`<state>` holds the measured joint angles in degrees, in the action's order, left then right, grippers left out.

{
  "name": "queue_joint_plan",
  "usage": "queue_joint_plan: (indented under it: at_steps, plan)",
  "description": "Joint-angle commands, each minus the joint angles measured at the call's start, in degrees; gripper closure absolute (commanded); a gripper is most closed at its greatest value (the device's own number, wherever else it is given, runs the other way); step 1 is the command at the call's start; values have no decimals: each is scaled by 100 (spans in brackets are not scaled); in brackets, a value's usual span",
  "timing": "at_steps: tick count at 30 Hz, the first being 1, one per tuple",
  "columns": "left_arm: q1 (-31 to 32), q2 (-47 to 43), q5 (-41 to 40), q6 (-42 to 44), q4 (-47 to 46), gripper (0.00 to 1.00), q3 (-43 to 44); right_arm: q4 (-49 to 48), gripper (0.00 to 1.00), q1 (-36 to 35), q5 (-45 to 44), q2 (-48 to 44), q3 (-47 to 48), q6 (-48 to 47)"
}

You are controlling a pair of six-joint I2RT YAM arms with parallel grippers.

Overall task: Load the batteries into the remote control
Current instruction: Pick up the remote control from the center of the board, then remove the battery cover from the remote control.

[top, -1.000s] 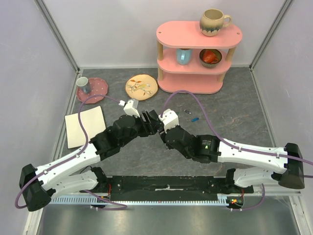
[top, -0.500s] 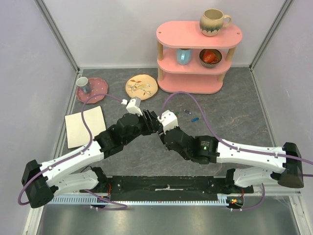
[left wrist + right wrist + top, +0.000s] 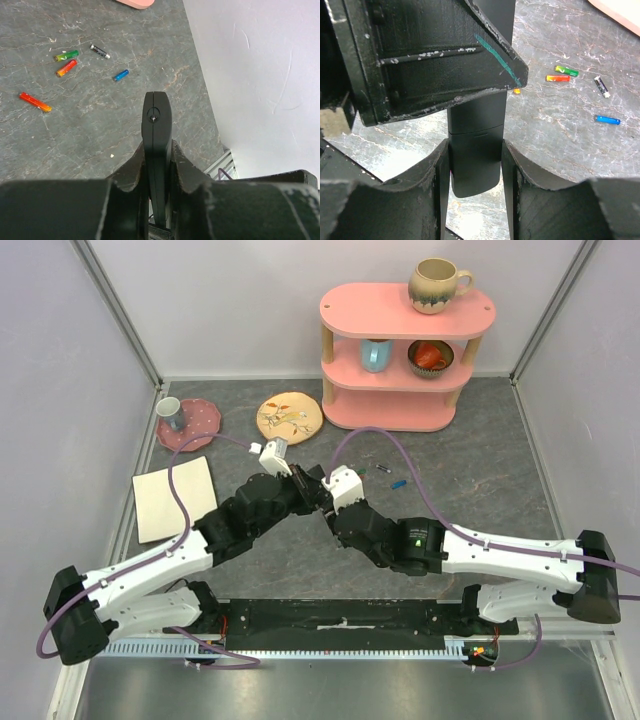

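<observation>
The remote control (image 3: pixel 475 150), a slim black bar, is held above the table by both grippers where they meet mid-table. My right gripper (image 3: pixel 475 145) is shut across its width near one end. My left gripper (image 3: pixel 156 150) is shut on the broad faces of the remote control (image 3: pixel 156 125), which shows edge-on between its fingers. In the top view the left gripper (image 3: pixel 303 483) and right gripper (image 3: pixel 322 498) hide the remote. Several batteries lie loose on the table: green (image 3: pixel 66 55), orange-red (image 3: pixel 66 67), black (image 3: pixel 100 51), blue (image 3: pixel 120 75) and another orange-red one (image 3: pixel 35 102).
A pink three-tier shelf (image 3: pixel 405 350) with mugs and a bowl stands at the back right. A pink plate (image 3: pixel 200 430) bearing a cup and a flowered plate (image 3: pixel 289 417) lie at the back left. A cream mat (image 3: pixel 175 497) lies left of the arms.
The left gripper moved in toward the right gripper and closed its fingers on the remote control. The right arm stayed nearly still, keeping its grip.
</observation>
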<state>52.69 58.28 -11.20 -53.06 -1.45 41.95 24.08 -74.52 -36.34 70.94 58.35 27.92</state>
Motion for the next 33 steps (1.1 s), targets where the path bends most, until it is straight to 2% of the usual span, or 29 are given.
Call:
queue_joint_plan:
  at_steps: [1,4,7,10,12,15,19,21,23,26,33]
  plan:
    - [-22,-211,-128,15,-241,98,-249,-79,40,-36,-137,-316,221,55]
    - [-22,-500,-469,58,-294,98,-416,71,13,-45,-146,-571,195,222]
    - [-30,-870,-1004,94,-582,98,-767,132,6,16,-32,-904,37,573]
    - [-30,-1406,-1418,252,-1118,98,-1302,36,3,130,109,-1212,-252,1021]
    - [-30,-1732,-1534,419,-1856,98,-1733,-235,2,236,170,-1371,-481,1450]
    - [-30,-1960,-1578,638,-2770,98,-2182,-1060,2,472,512,-1714,-1139,2021]
    - [-30,-2066,-1438,841,-3623,98,-2551,-2361,2,1035,1976,-2013,-2079,2724]
    - [-30,-2058,-1385,902,-4027,98,-2710,-3161,2,1325,2366,-1996,-2318,2972]
    - [-30,-2049,-1315,937,-4126,98,-2745,-3862,3,1449,2770,-1952,-2617,3271]
    - [-30,-1996,-1236,990,-4135,98,-2701,-4348,4,1555,3035,-1724,-2688,3395]
    - [-30,-1847,-1068,1061,-4117,98,-2596,-4728,5,1563,3308,-1135,-2407,3395]
